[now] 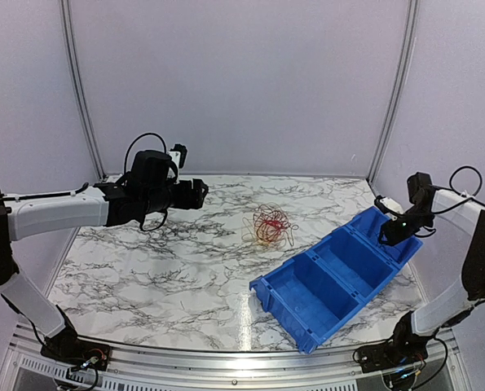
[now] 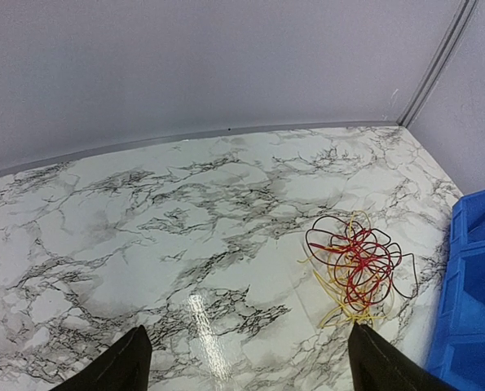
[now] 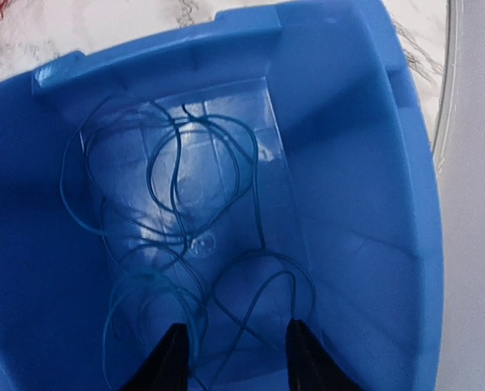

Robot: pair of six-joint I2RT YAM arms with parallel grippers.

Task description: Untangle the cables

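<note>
1. Your left tool (image 1: 199, 194) hangs above the far left part of the marble counter (image 1: 160, 261), fingers (image 2: 124, 366) spread wide with nothing between them.
2. From the left wrist view, those fingers frame bare marble, and the tangle sits ahead and off to the right.
3. That tangle of cables (image 2: 356, 265) lies on the counter near its middle: thin red and yellow loops all wound through one another.
4. It sits just beside the blue bin (image 1: 344, 265), close to the far long side but apart from it.
5. The bin lies at an angle on the right half of the counter, split into three compartments in a row.
6. Your right tool (image 1: 387, 235) hovers over the end compartment, the one farthest from the front edge.
7. In the right wrist view, its fingers (image 3: 174, 358) stand apart, open, pointing down into that compartment.
8. A dark blue cable (image 3: 177, 187) lies loose on that compartment's floor in several slack loops, and strands run close by the fingertips.
9. You cannot tell whether a strand touches a finger; nothing is clamped.
</note>
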